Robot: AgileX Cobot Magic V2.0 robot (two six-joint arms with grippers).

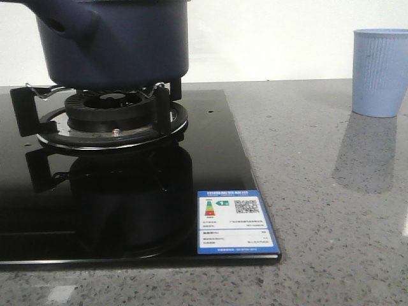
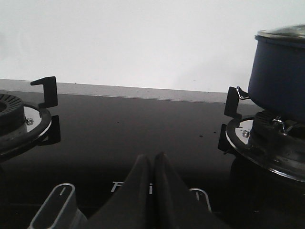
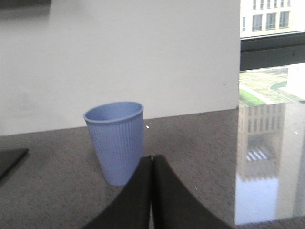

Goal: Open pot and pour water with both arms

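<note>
Nearest the front edge of the bench, both pincers sit low with fingers pressed together and holding nothing: the left gripper [image 2: 152,160] hangs over the black glass hob [image 1: 210,159] between its two burners, and the right gripper [image 3: 152,162] rests over the grey counter [image 1: 319,210] on the right side. Farther in, the pot [image 1: 115,44] stands upright on the burner grate [image 1: 108,111] toward the bench's left half, its stub handle pointing left in the front view, with what looks like a lid [image 2: 283,34] on top. From the left gripper the pot lies ahead and to the right, just beside its line of reach, so the left arm seems the nearer one. Toward the far right edge the pale blue cup [image 3: 116,140] stands upright, directly ahead of the right gripper and well apart from the pot.
</note>
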